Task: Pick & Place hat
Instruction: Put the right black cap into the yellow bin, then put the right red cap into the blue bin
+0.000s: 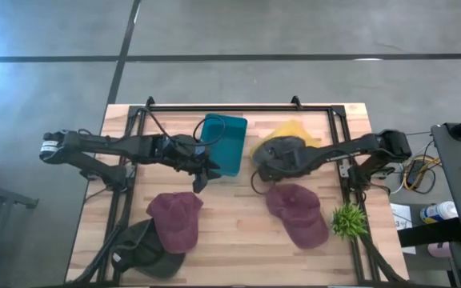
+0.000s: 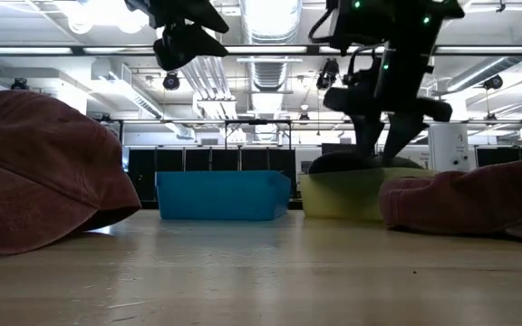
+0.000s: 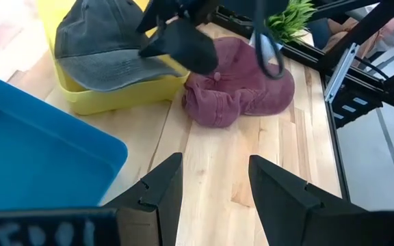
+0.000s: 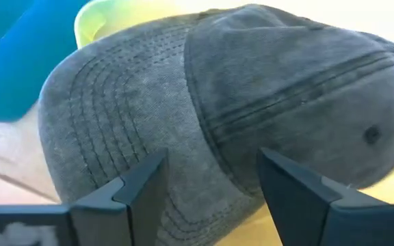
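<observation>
A grey hat (image 1: pixel 285 152) lies on top of a yellow bin (image 1: pixel 296 130), brim toward the blue bin (image 1: pixel 222 144); it fills the right wrist view (image 4: pixel 252 89). My right gripper (image 4: pixel 211 164) is open directly over it, fingers pointing down either side of where the brim meets the crown. In the low view my right gripper (image 2: pixel 392 122) stands close above the hat (image 2: pixel 356 163). My left gripper (image 3: pixel 214 171) is open over bare table beside the blue bin's near left corner, holding nothing. My right gripper stands open over the grey hat's crown (image 4: pixel 204 116), coming from above. I cannot tell whether its fingertips touch the cloth. The hat rests on the yellow bin's rim (image 3: pixel 115 102).
A maroon hat (image 1: pixel 298 214) lies near of the yellow bin and another maroon hat (image 1: pixel 174 220) lies left of centre, overlapping a dark hat (image 1: pixel 142 252) by the near left corner. A small green plant (image 1: pixel 348 220) stands at the right. Bare wood lies between the two maroon hats.
</observation>
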Motion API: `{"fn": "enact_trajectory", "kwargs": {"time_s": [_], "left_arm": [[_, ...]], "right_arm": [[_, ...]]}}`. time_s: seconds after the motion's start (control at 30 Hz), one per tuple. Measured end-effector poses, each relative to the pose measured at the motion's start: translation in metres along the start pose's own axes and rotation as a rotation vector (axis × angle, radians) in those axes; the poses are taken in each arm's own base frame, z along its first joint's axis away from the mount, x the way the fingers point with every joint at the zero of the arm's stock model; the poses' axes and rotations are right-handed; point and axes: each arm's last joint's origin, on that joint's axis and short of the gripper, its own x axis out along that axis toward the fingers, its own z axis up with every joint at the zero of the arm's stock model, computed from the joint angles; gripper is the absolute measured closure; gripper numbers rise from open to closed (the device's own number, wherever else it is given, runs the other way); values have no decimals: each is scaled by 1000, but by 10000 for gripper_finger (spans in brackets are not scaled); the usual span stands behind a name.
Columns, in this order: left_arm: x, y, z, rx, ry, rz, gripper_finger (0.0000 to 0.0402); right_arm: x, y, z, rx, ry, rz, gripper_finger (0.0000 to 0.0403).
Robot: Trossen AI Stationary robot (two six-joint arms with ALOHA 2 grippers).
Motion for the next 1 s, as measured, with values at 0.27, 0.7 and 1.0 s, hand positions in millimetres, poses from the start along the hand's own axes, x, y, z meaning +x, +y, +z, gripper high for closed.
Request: {"fn": "enact_trajectory", "kwargs": {"time_s": [0.27, 0.7, 1.0], "left_arm": [[2, 2, -3, 15, -4, 36, 241], [5, 4, -5, 39, -27, 43, 241], [5, 1, -7, 110, 3, -46, 241]], "right_arm": [[22, -11, -3, -51, -66, -218, 188], [-4, -13, 1, -132, -133, -218, 188], [-72, -5, -16, -567, -128, 115, 188]]}}
